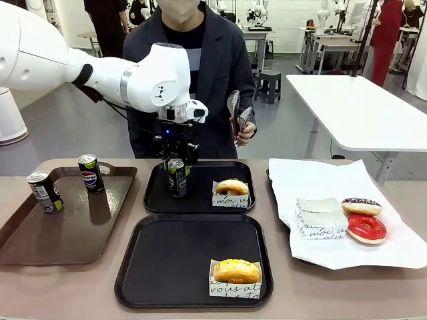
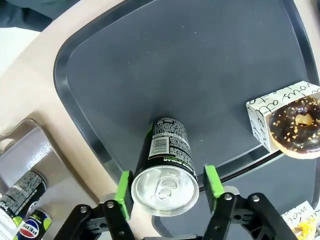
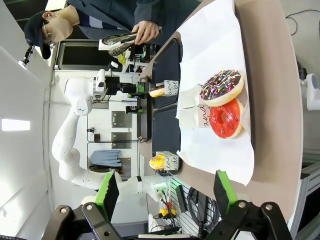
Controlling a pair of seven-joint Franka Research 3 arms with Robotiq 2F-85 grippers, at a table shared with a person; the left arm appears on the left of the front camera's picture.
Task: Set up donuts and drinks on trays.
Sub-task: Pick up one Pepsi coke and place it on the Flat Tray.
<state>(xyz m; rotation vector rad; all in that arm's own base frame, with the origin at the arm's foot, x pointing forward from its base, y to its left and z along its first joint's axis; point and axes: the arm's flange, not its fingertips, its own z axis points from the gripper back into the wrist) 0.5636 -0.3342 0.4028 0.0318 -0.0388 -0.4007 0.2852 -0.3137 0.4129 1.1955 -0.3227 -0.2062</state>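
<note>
The front view takes in the whole desk (image 1: 80, 287). At mid-frame the left claw (image 1: 175, 152) hangs over a can (image 1: 177, 177), which stands upright in the left part of the far black tray (image 1: 200, 203). A sleeved donut (image 1: 232, 187) sits on the right part of that tray. Lower in the frame, the near black tray (image 1: 173, 260) carries a yellow-glazed donut (image 1: 235, 271) in its lower right corner. At the left a brown tray (image 1: 67, 233) holds two more cans (image 1: 45, 192). At the right a white paper (image 1: 320, 177) bears a sprinkled donut (image 1: 361, 206), a red donut (image 1: 366, 229) and flat white sleeves (image 1: 319, 218). Behind the far tray a person's hand (image 1: 243, 133) holds tongs (image 1: 235, 107).

The left wrist view looks straight down on the can's silver top and shows what the front view hides: how the green pads (image 2: 123, 192) stand. They flank the can's top at a middling spread. The pad at lower left is right against the rim, and the one at lower right stands off by a thin gap, so the can is straddled rather than clamped. It rests on the tray floor.

In the right wrist view, rolled sideways, the right claw (image 3: 165, 192) is spread wide at the bottom of the frame. Nothing lies between its fingers, and the white paper and its donuts lie well beyond them.
</note>
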